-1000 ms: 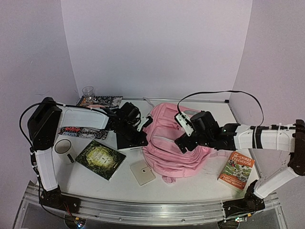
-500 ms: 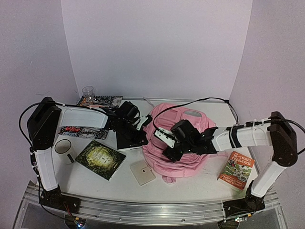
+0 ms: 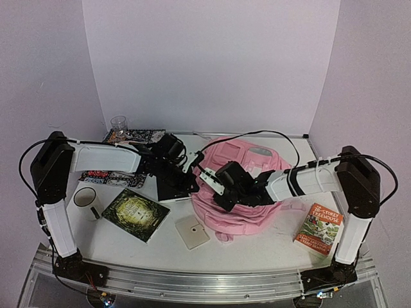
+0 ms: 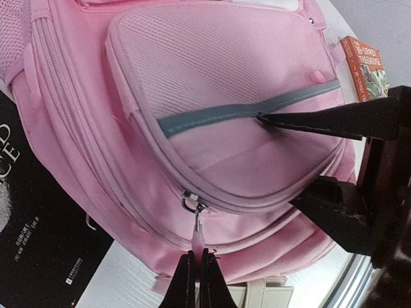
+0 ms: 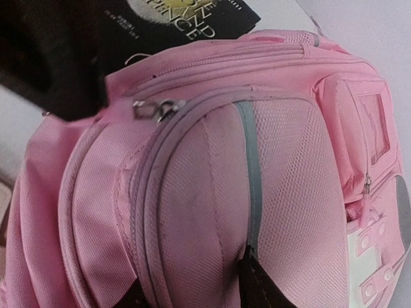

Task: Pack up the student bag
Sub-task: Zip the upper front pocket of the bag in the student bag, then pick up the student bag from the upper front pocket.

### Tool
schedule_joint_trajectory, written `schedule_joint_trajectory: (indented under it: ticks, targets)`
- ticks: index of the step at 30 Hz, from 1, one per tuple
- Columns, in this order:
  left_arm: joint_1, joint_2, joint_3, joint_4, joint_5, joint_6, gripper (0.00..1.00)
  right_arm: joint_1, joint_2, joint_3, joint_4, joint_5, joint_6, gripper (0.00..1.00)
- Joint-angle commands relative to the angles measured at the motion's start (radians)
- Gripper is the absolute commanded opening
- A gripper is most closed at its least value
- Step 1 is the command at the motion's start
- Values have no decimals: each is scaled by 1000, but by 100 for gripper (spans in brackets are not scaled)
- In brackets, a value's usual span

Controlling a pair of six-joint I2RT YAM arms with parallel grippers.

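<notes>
White table (image 3: 270, 247) and pale walls close us in on three sides, and the bag (image 3: 247, 215) lies flat at mid-table, with its top toward the back wall.

We judge the step to be opening it. The left gripper (image 4: 195, 263) is pressed together on the pink zipper pull (image 4: 198, 236) at the bag's left flank. The right gripper (image 4: 279, 160) stands astride the front pocket (image 4: 225, 70) with its jaws partly spread and its tips touching the fabric. We cannot tell whether they already bite.

Next, we think, the left must draw the pull along the curved track. The right must pin the soft body so that it does not slide or bunch.

Room is tight on the left. A dark book (image 3: 173, 187) lies against the bag under that arm, with a green book (image 3: 135, 213) and a mug (image 3: 85, 196) beyond it. A cream notebook or wallet lies near the front edge. Bare table shows between the bag and the orange book (image 3: 319, 229), so we see the freer side there.
</notes>
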State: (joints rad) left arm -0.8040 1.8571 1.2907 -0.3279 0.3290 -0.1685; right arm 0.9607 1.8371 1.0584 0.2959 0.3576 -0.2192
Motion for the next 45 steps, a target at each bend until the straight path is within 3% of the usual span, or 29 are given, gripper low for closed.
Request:
schedule_joint_trajectory:
  ticks: [1,6,11,15,25,30,37,45]
  targets:
    - [-60,-85,-28,58,62,-31,0,-12,61,103,59,61,67,34]
    - [-66,-89,-67,94,32,-85,0,-28,72,130,83,32,118,35]
    - [-110,-60,-80,246,108,-171,0,-28,45,109,131,-39,135,45]
    - [-110,-79,-109,289,35,-204,2,-28,-15,55,131,-50,161,54]
    - [-72,-198,-192,318,-73,-231,32,22,-182,-42,34,-81,307,63]
    - [1,-249,-263,363,-110,-275,41,80,-183,-13,-39,-1,469,59]
    - [72,-182,-292,448,-16,-336,44,121,-114,55,-96,-9,725,50]
    - [77,-73,-237,474,13,-353,45,122,9,146,-126,3,820,41]
